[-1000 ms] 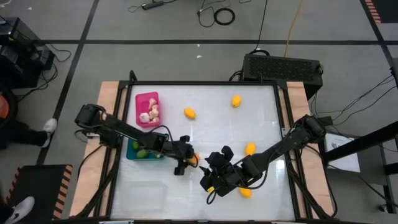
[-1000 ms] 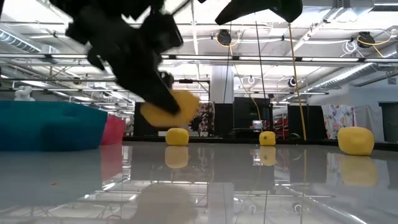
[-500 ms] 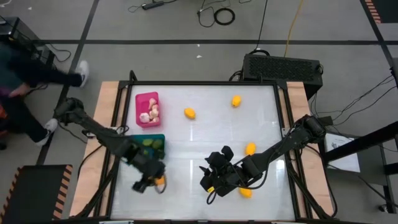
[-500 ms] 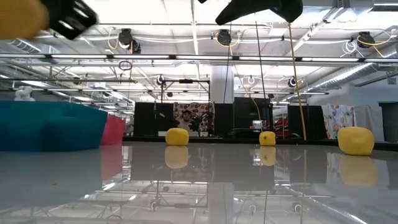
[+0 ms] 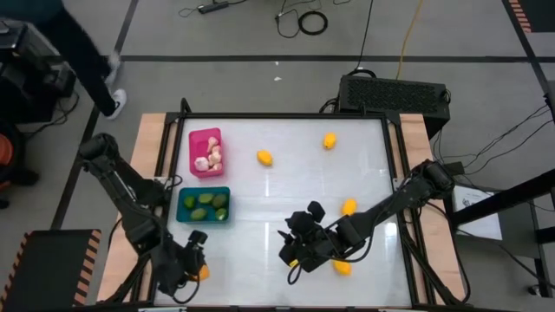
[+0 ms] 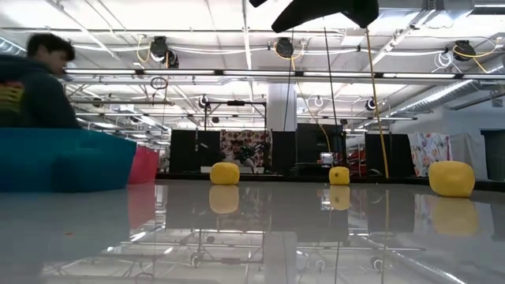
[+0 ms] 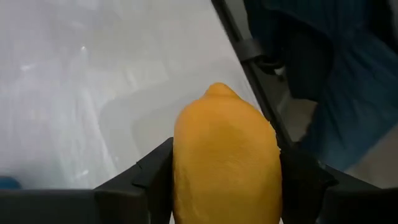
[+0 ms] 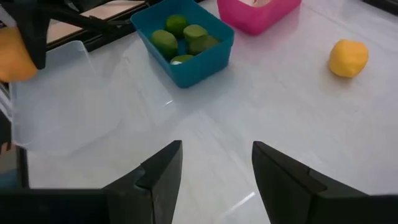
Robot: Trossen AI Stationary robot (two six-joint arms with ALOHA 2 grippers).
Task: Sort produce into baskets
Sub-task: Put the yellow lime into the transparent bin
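Left gripper (image 5: 192, 270): clenched on yellow fruit (image 7: 225, 163), above clear bin (image 8: 62, 106).
Right gripper (image 8: 214, 165): part open, empty.

Bright, even overhead strip lighting. You've got heavy glare and mirror reflections off the table (image 6: 260, 229); the person (image 6: 35, 79) is motion-blurred, the held lemon (image 7: 225, 162) soft-focus close up.

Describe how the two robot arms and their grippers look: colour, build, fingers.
Both arms are black, jointed segments with rounded joint housings. The left gripper and the right gripper are black too, each with two flat, blocky dark fingers. A small yellow patch shows near the right gripper's tip. No markings are legible.
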